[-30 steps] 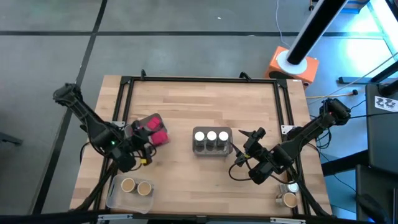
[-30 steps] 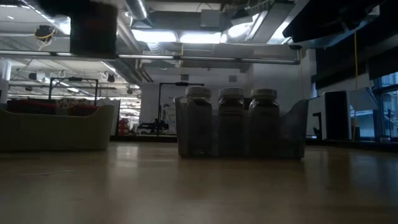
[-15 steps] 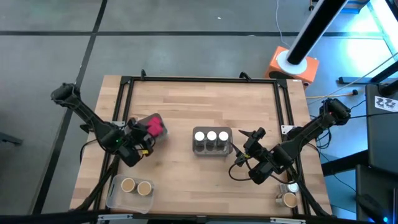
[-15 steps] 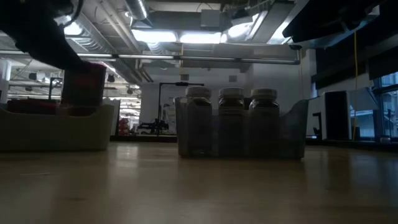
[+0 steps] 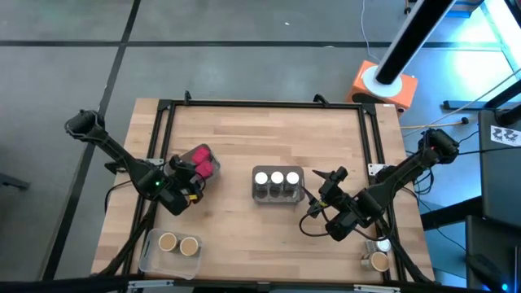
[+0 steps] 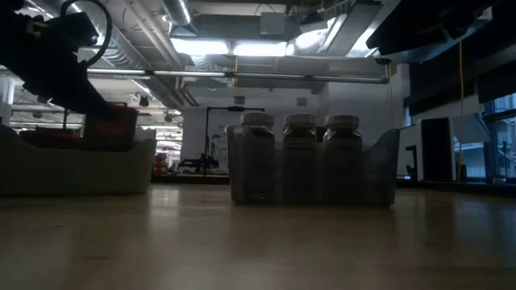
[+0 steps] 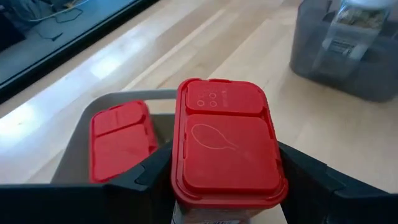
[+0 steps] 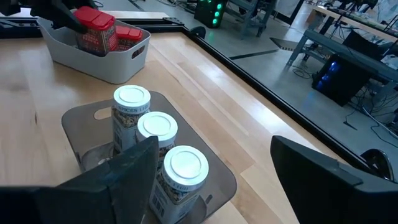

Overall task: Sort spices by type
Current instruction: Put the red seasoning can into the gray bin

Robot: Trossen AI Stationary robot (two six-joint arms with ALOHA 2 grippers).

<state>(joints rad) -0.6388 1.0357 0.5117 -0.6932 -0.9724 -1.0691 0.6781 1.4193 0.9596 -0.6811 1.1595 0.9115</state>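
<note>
My left gripper [image 5: 192,172] is shut on a red boxy spice packet [image 7: 227,152] and holds it upright in the pale grey tray [image 7: 124,97] at the table's left. A second red packet [image 7: 122,134] stands in that tray beside it. Three white-lidded jars [image 5: 277,177] stand in a dark clear tray [image 5: 277,195] at the table's middle. Two tan-lidded jars [image 5: 177,243] stand in a clear tray [image 5: 151,254] at the near left. My right gripper [image 5: 319,194] waits open just right of the white-lidded jars, touching nothing. My left gripper pinches the red packet between its two fingers [image 7: 305,171] on two opposite sides, just under the lid's rim [image 7: 176,186]. The fingers come from the table's near left, slanting down. The packet stands upright, lid up, its lower part inside the tray; whether it touches the tray's floor is hidden.
One more tan-lidded jar [image 5: 378,261] stands at the near right corner by the right arm's base. A black frame [image 5: 260,103] runs around the tabletop. Bare wood lies between the trays and along the far side.
My left gripper has carried the red packet down and a little toward the far edge. In the low view the packet has sunk from well above the pale tray to its rim, beside the other red packet. The wrist has rolled slightly. The grip has stayed shut.
</note>
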